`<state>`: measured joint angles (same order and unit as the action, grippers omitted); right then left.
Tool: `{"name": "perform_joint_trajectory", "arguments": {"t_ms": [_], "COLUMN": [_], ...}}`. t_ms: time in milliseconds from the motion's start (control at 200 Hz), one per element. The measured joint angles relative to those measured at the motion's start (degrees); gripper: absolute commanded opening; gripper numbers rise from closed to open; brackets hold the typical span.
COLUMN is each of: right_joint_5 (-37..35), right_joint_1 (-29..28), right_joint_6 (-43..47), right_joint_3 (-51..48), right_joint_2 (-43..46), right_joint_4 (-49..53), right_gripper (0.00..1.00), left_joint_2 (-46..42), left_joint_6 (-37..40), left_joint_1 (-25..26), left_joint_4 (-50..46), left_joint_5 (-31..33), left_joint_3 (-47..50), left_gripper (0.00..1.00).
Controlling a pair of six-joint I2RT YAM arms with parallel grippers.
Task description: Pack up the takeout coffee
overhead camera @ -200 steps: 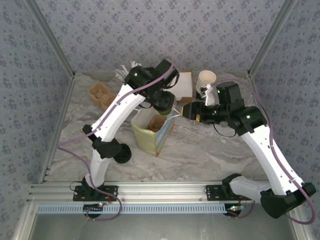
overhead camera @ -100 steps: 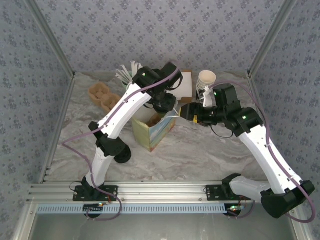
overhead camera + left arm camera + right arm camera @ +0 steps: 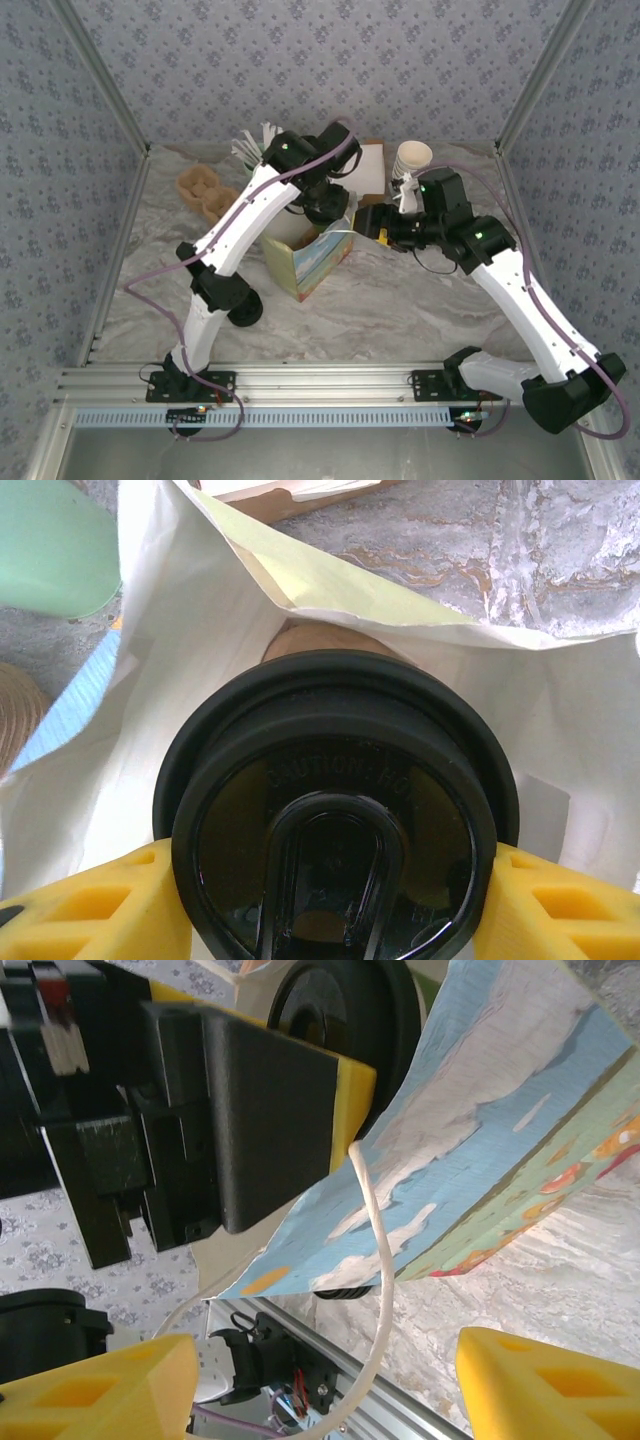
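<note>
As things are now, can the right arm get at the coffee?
Probably not. The coffee sits in the mouth of the bag, clamped by the left tool; that tool and the bag's wall stand between it and the open right tool.

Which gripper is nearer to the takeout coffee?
Left. The left gripper clamps the takeout coffee inside the paper bag; the right gripper stands open outside the bag wall.

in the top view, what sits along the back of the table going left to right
brown pulp cup tray → white sticks → pale box → stack of cream cups
</note>
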<state>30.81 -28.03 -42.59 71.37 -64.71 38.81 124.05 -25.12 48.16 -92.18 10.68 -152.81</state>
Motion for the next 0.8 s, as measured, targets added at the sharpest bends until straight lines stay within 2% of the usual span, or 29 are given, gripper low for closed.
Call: {"name": "perform_joint_trajectory", "arguments": {"t_ms": [250, 315, 435, 485, 665, 800], "right_joint_5": [-0.7, -1.2, -1.8, -2.0, -2.1, -1.6], "right_joint_1": [-1.4, -1.7, -2.0, -2.1, -2.1, -1.9], "right_joint_6": [-2.1, -2.7, -3.3, -3.6, -2.6, -0.9], "right_joint_3": [-1.4, -1.6, -1.9, -1.9, -2.0, -1.9], "right_joint_2": [-0.1, -0.2, -0.3, -0.3, -0.3, -0.3], "right_joint_4": [-1.9, -2.5, -3.1, -3.4, -3.0, -1.9], "right_gripper": [0.65, 0.54, 0.27, 0.19, 0.05, 0.00], "left_joint_2": [0.0, 0.0, 0.2, 0.3, 1.6, 2.4], "left_joint_6": [0.0, 0.0, 0.2, 0.3, 0.9, 1.7], "left_joint_1": [-1.0, -1.2, -1.3, -1.5, -1.8, -1.8], "left_joint_4": [0.0, 0.0, 0.0, 0.0, 0.0, 0.0], "left_joint_5": [0.0, 0.0, -0.1, -0.3, -1.0, -1.3], "left_joint_3": [-1.6, -1.6, -1.6, -1.6, -1.6, -1.5], "left_gripper": [0.40, 0.39, 0.39, 0.39, 0.39, 0.39]}}
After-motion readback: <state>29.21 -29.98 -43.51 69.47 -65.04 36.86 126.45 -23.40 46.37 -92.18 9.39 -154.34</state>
